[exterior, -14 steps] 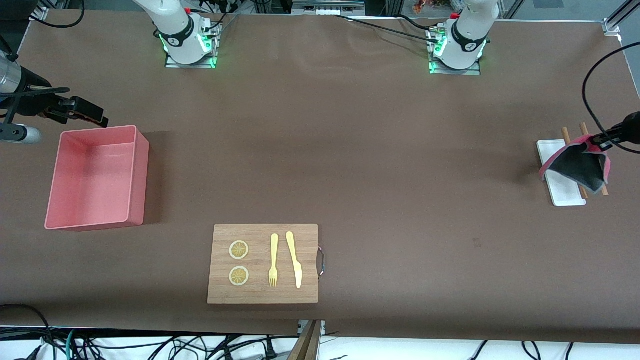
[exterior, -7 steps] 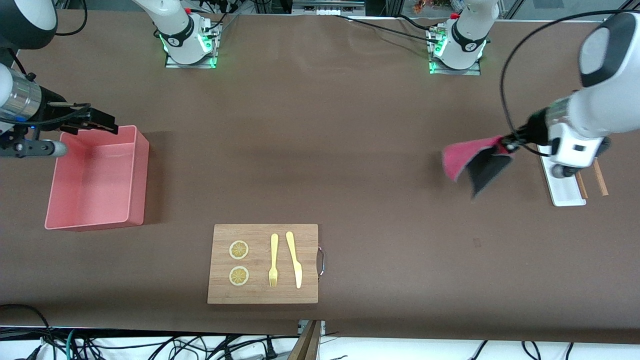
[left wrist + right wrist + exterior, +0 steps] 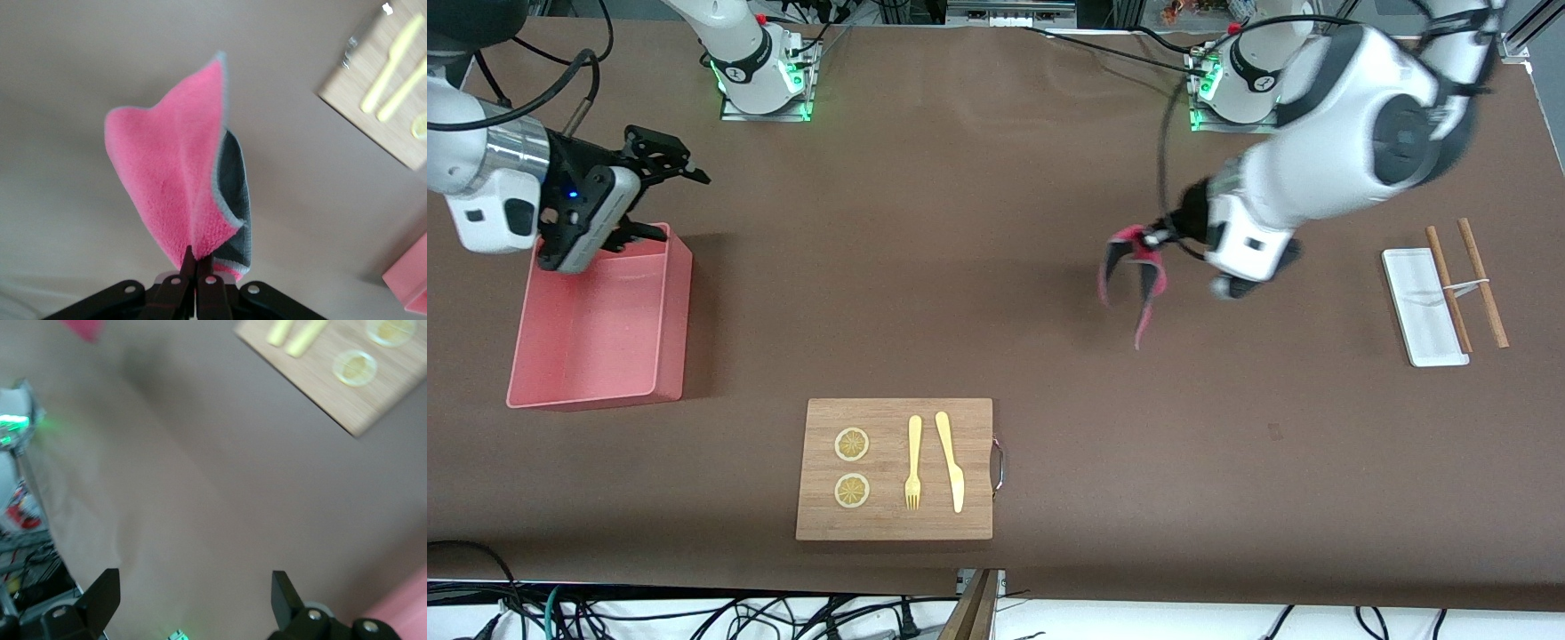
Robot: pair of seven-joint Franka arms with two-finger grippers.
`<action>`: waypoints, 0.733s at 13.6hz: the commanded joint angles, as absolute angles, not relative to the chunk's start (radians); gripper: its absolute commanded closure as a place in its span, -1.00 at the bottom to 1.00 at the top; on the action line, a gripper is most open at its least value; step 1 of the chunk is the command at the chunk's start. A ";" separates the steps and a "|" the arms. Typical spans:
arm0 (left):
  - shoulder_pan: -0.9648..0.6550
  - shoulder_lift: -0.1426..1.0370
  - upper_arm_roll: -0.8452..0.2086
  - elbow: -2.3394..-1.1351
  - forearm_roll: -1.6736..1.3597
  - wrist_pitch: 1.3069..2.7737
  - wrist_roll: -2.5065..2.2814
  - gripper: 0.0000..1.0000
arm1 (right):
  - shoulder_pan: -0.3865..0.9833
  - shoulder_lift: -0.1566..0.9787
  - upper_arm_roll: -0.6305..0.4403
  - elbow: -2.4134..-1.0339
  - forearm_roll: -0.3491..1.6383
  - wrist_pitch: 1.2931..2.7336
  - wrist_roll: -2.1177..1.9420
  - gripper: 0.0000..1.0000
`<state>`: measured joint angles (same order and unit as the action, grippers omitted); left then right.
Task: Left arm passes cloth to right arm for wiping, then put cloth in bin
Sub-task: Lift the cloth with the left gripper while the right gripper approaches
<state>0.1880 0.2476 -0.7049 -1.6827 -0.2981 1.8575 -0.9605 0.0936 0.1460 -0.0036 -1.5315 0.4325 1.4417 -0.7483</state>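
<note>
My left gripper point(image 3: 1158, 236) is shut on the cloth point(image 3: 1131, 277), pink on one face and dark grey on the other, which hangs in the air over bare table between the board and the left arm's base. In the left wrist view the cloth point(image 3: 185, 180) hangs from my shut fingertips point(image 3: 189, 263). My right gripper point(image 3: 667, 191) is open and empty, up in the air over the rim of the salmon-pink bin point(image 3: 676, 302) at the right arm's end. In the right wrist view its fingers point(image 3: 282, 590) stand wide apart over bare table.
A wooden cutting board point(image 3: 969, 427) with two lemon slices point(image 3: 851, 444), a yellow fork point(image 3: 913, 462) and knife point(image 3: 951, 462) lies near the front camera. A small white tray point(image 3: 1409, 298) with two wooden sticks point(image 3: 1480, 280) lies at the left arm's end.
My left arm has swung the cloth from over the white tray toward the table's middle. My right gripper has moved toward the middle.
</note>
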 commanded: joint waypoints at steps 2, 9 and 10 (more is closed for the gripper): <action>0.003 0.402 -0.695 -1.539 -0.314 1.943 -1.009 1.00 | 0.084 0.225 0.000 -1.546 0.606 1.454 -0.966 -0.99; -0.207 0.534 -0.696 -1.460 -0.512 2.212 -1.034 1.00 | 0.087 0.305 -0.008 -1.709 0.871 1.617 -1.413 -1.00; -0.236 0.537 -0.695 -1.460 -0.518 2.238 -1.035 1.00 | 0.092 0.328 -0.006 -1.710 0.873 1.630 -1.428 -1.00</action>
